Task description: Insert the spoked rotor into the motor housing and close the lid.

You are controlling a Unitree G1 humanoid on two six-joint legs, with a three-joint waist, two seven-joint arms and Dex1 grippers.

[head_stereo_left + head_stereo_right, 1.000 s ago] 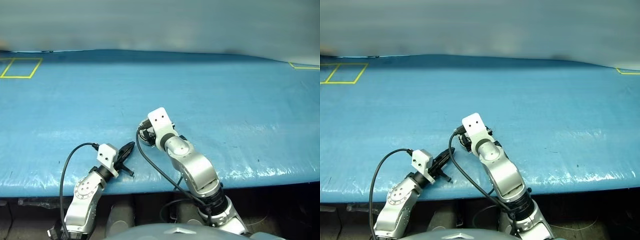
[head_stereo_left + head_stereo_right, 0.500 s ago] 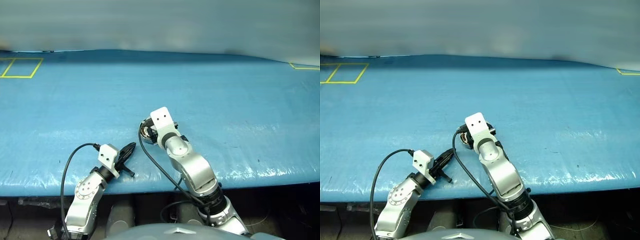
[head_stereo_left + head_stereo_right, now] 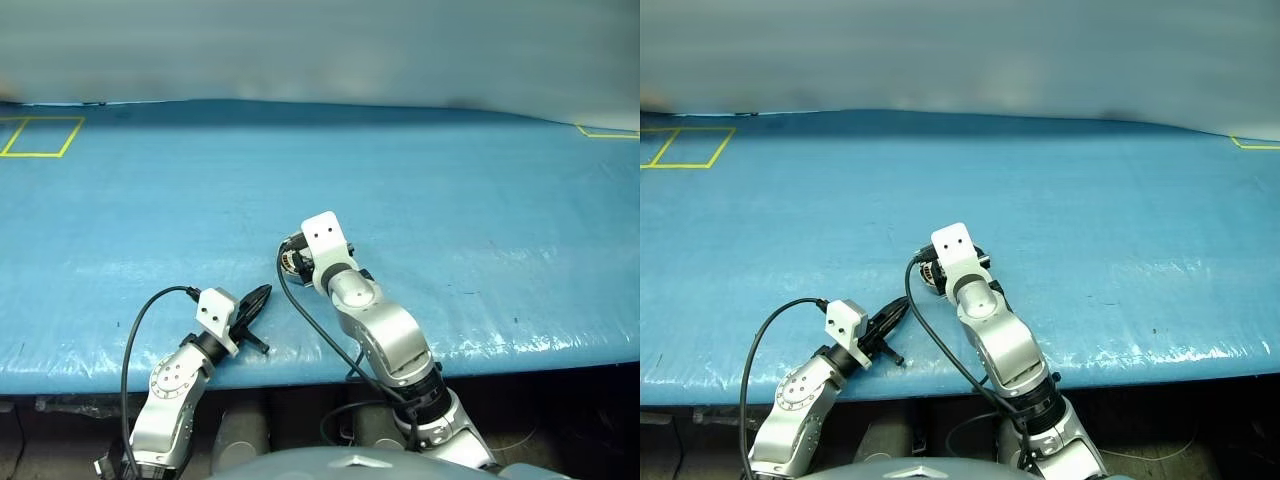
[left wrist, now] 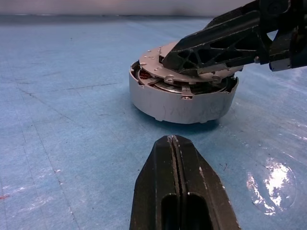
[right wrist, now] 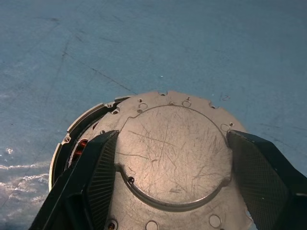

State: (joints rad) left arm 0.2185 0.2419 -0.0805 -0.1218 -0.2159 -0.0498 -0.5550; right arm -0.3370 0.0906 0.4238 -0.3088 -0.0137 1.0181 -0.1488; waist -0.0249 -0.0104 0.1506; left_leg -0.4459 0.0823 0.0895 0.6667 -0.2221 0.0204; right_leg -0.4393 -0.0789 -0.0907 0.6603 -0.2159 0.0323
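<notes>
The grey motor housing [image 4: 182, 108] stands on the blue table near the front edge, in front of me. Its lid [image 5: 172, 153] lies over it, slightly tilted, so a sliver of copper winding [image 5: 81, 146] shows at one side. My right gripper [image 5: 172, 134] reaches down over it, with one finger on each side of the lid's raised round middle, shut on the lid. My left gripper [image 3: 262, 292] rests shut and empty on the table, a short way to the left of the housing and pointing at it. The spoked rotor is hidden.
A yellow taped square [image 3: 40, 135] marks the far left of the blue table [image 3: 480, 220], and a yellow corner [image 3: 605, 131] marks the far right. The table's front edge [image 3: 520, 350] runs just below both grippers. A black cable [image 3: 300, 320] loops beside the right arm.
My right wrist has tipped a little, and more of the housing shows to its left. The left arm has stayed still.
</notes>
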